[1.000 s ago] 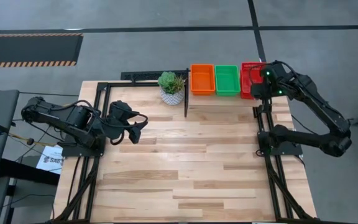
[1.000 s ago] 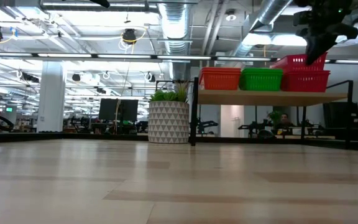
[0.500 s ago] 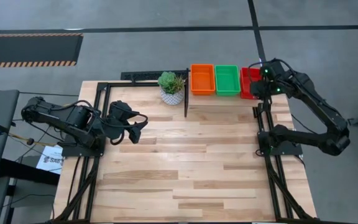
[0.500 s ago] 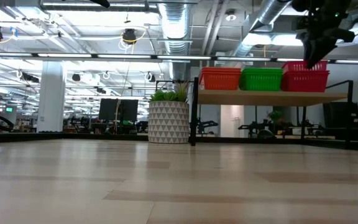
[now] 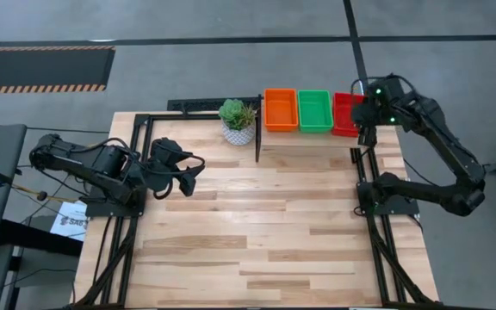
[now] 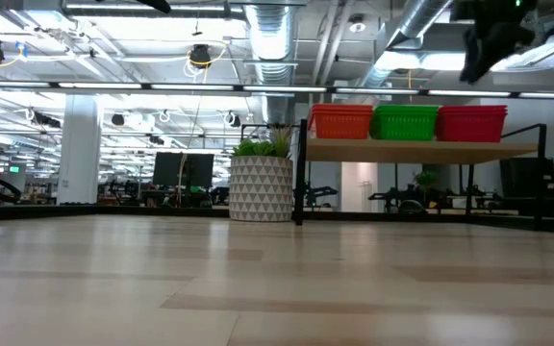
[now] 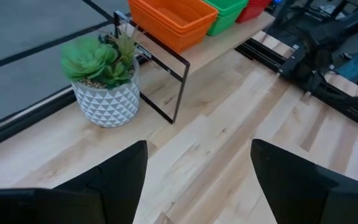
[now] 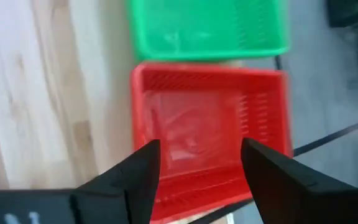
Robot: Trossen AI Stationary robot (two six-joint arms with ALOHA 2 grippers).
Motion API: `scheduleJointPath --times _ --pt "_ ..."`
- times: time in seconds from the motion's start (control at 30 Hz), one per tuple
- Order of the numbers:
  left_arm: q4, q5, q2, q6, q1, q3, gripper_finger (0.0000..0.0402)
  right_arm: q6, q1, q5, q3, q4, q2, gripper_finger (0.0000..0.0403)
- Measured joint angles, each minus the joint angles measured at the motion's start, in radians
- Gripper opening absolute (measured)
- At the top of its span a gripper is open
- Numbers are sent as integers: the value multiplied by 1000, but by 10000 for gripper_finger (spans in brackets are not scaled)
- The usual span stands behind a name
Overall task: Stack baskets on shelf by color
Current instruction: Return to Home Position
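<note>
Your left gripper (image 5: 192, 175) sat folded back near the table's left edge. Its fingers were spread wide with nothing between them, well apart from the work, which I judged a waiting pose. Next came the potted plant (image 5: 238, 119), standing just beside the black leg of the shelf (image 6: 421, 151).

On that board the baskets lay in three piles by colour, side by side: the orange pile (image 5: 281, 109), the green pile (image 5: 314, 110), then the red pile (image 5: 345, 112). You could not count the baskets in each pile from these views, though the orange one showed more than one rim.

Your right gripper (image 8: 199, 171) hung above the red pile, fingers apart, clear of its rim and gripping nothing. That suited an arm with nothing left to carry. The sorting looked done, since no basket lay loose below.

The table (image 5: 257, 232) was pale wooden planks edged with black rails. Beyond it were grey floor, a hazard-striped mat (image 5: 41, 69), and a large hall with bare ducts and strip lights.
</note>
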Motion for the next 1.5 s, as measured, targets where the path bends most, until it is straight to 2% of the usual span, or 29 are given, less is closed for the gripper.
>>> scheduleJointPath --times 0.17,0.33,0.43,0.57,0.7,0.8,0.93,1.07,1.27,1.4,1.5 --pt "3 -3 0 -1 22 0 274 116 3 -25 145 -27 -2 245" --pt "14 4 0 -4 30 0 274 367 31 -152 298 -37 -34 245" --pt "15 52 0 -6 29 0 274 490 60 -209 375 -35 -67 245" --pt "18 116 0 -8 29 0 274 573 105 -233 424 -39 -131 245" --pt "49 87 0 23 29 0 274 739 138 -273 418 -53 -207 245" --pt "169 55 -8 131 27 0 274 742 174 -354 373 -54 -302 245" --pt "367 126 -54 315 25 0 274 805 188 -489 254 2 -457 245" --pt "415 210 -114 439 54 0 274 922 187 -492 94 143 -600 244" --pt "435 292 -217 474 130 -51 274 1061 184 -499 -134 253 -774 244" --pt "474 355 -301 452 164 -159 274 1141 174 -527 -267 294 -870 244" --pt "508 366 -376 414 169 -272 274 1179 167 -542 -341 336 -936 244"
